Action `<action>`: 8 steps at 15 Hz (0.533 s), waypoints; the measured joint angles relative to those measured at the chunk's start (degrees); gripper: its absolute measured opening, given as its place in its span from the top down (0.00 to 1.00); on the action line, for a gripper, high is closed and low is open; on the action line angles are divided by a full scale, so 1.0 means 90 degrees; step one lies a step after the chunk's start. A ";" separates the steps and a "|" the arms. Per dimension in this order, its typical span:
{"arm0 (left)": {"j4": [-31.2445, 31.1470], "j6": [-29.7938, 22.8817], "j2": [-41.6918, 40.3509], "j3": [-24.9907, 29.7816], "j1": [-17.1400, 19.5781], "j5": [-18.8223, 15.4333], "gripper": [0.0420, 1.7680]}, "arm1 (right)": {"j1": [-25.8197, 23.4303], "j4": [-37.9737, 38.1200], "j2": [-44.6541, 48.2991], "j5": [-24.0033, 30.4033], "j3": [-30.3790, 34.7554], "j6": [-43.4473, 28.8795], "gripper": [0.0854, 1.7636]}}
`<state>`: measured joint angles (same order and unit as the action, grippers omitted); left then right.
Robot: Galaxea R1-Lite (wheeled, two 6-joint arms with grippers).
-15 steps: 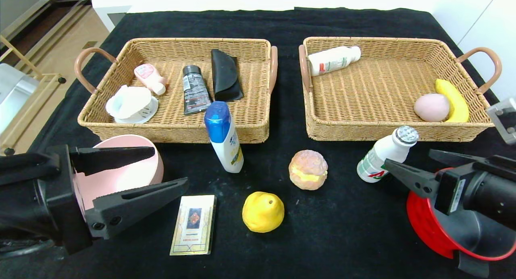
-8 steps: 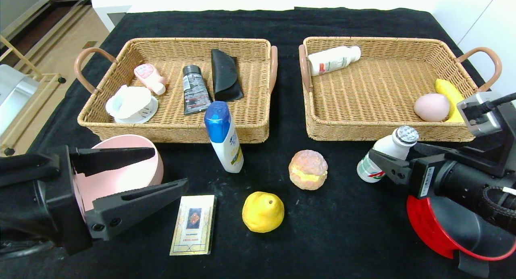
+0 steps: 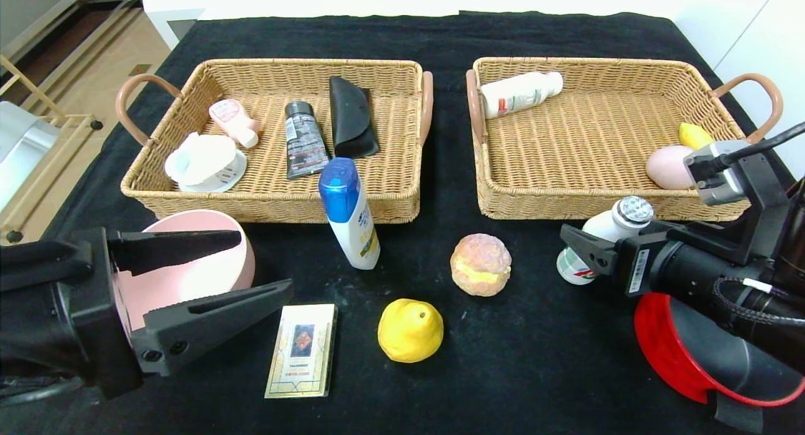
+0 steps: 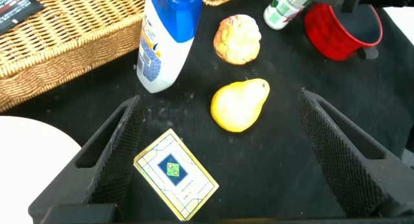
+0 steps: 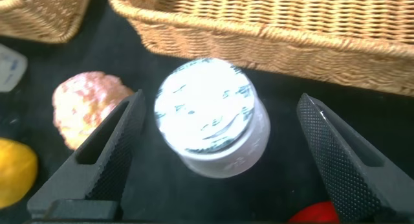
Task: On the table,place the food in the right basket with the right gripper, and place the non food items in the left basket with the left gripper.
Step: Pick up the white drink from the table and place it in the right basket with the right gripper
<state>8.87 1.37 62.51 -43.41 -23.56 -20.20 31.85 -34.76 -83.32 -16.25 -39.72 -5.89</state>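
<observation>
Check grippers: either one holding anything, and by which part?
Nothing held. Right gripper is open, fingers either side of the milk bottle, not closed on it. Left gripper is open over the table, by the card.

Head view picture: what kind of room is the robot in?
Probably a lab or test room set up for sorting practice, not a real kitchen. A table under a black cloth holds two wicker baskets, with loose groceries and toiletries, and plain white furniture behind.
</observation>
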 joint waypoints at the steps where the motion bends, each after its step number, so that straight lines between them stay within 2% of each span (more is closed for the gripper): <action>1: 0.0000 -0.0003 -0.0007 0.0000 0.0000 0.0000 0.03 | -0.0020 -0.0009 -0.0022 -0.0038 -0.0009 0.0005 0.03; 3: 0.0003 -0.0003 -0.0019 0.0000 0.0000 0.0000 0.03 | -0.0061 -0.0008 -0.0051 -0.0047 -0.0031 0.0012 0.03; 6: 0.0003 0.0004 -0.0037 0.0000 0.0000 0.0003 0.03 | -0.0073 0.0000 -0.0088 -0.0041 -0.0031 0.0020 0.31; 8: 0.0005 0.0009 -0.0056 0.0000 0.0000 0.0003 0.03 | -0.0068 -0.0005 -0.0122 -0.0035 -0.0008 0.0018 0.47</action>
<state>8.92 1.45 62.01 -43.41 -23.56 -20.18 31.24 -34.80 -84.42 -16.57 -39.79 -5.73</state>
